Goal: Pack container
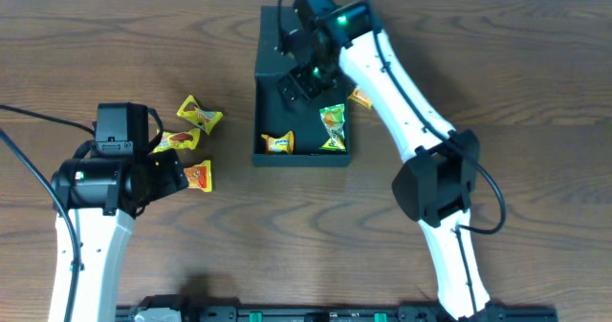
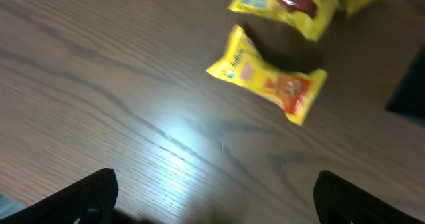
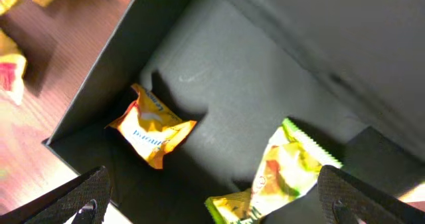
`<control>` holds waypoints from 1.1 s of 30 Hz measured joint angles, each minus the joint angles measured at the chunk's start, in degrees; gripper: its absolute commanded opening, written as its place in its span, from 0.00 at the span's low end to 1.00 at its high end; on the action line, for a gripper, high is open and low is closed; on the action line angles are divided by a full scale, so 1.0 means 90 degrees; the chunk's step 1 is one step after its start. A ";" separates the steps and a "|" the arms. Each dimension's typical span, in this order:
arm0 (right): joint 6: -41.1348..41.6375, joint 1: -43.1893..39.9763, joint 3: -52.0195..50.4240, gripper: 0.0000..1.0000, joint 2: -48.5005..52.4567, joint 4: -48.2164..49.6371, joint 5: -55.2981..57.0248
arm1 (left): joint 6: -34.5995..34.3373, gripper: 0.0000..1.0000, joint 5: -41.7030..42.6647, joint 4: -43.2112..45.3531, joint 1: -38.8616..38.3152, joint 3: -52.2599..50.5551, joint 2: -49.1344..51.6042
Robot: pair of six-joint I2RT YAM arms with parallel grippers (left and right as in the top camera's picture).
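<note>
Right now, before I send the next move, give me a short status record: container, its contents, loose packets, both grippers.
container: dark teal-green matte square box, open
inside: small yellow-orange packet; green-and-yellow packet
loose on wooden table: three yellow snack packets, left of the box
left gripper: open, empty, above the table near those packets
right gripper: open, empty, over the box interior

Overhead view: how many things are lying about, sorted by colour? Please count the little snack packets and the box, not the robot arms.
Yellow snack packets: 5 (one partly hidden by an arm)
Green-and-yellow snack packet: 1
Dark container: 1
Total: 7
</note>
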 measured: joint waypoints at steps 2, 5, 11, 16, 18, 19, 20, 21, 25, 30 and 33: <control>0.0022 -0.0197 0.0070 0.99 -0.0010 -0.0036 0.0027 | 0.0109 0.96 0.0199 -0.0056 0.0000 0.0000 0.0000; 0.0126 -0.0568 0.0097 0.99 -0.0080 -0.0240 0.0325 | 0.0058 0.96 0.0355 -0.0160 0.0000 0.0000 0.0000; 0.0265 -0.1277 0.0107 0.99 -0.0330 -0.0546 0.0884 | -0.0321 0.96 0.0415 0.0233 0.0000 -0.0262 0.0000; 0.0454 -0.1736 0.0131 0.99 -0.0364 -0.0760 0.1032 | -0.1251 0.96 0.0461 0.0843 0.0000 -0.1124 0.0012; 0.0534 -0.1860 0.0131 0.99 -0.0364 -0.0845 0.1059 | -0.2001 0.96 0.0464 0.1030 0.0000 -0.1392 0.0017; 0.0571 -0.1902 0.0131 0.99 -0.0364 -0.0877 0.1071 | -0.2504 0.97 0.0466 0.1178 0.0000 -0.1520 0.0019; 0.0588 -0.1931 0.0131 0.99 -0.0364 -0.0884 0.1076 | -0.2895 0.99 0.0464 0.1365 0.0000 -0.1622 0.0017; 0.0605 -0.1950 0.0131 0.99 -0.0364 -0.0889 0.1090 | -0.3262 1.00 0.0466 0.1605 0.0000 -0.1732 0.0017; 0.0614 -0.1960 0.0131 0.99 -0.0364 -0.0886 0.1127 | -0.4585 0.93 0.0488 0.2618 0.0000 -0.2113 0.0141; 0.0634 -0.1960 0.0131 0.99 -0.0364 -0.0928 0.1319 | -0.6314 0.90 0.0709 0.3128 0.0005 -0.2174 0.0869; 0.0634 -0.1965 0.0131 0.99 -0.0364 -0.1030 0.1384 | -0.7230 0.90 0.0945 0.3504 0.0005 -0.2178 0.1328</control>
